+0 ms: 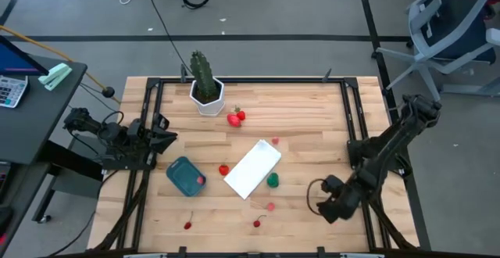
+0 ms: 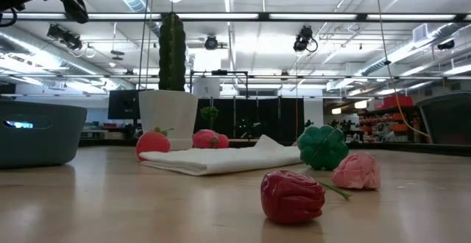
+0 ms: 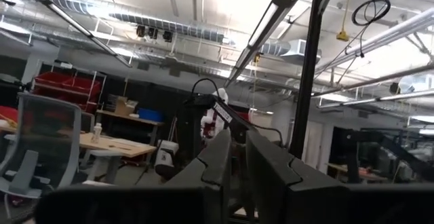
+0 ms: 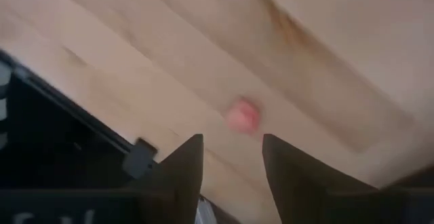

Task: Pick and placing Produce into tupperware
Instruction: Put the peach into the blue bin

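The teal tupperware (image 1: 181, 173) stands at the table's near left with one red piece (image 1: 201, 180) inside. Loose produce lies around a white flat panel (image 1: 252, 168): two strawberries (image 1: 235, 117), a green piece (image 1: 273, 180), a red piece (image 1: 224, 169), pink balls (image 1: 270, 206) (image 1: 275, 141) and cherries (image 1: 257, 223) (image 1: 187, 225). My right gripper (image 4: 232, 146) hovers open over the near right of the table, pointing steeply down, with a pink ball (image 4: 242, 115) on the wood just ahead of its fingers. My left gripper (image 3: 241, 159) waits shut at the table's left edge, tipped upward.
A green cactus in a white hexagonal pot (image 1: 207, 95) stands at the far middle. A black frame (image 1: 355, 125) runs along the table's edges. The green piece and a pink ball lie between the panel and my right gripper. A desk with a calculator (image 1: 12, 90) stands beyond the left edge.
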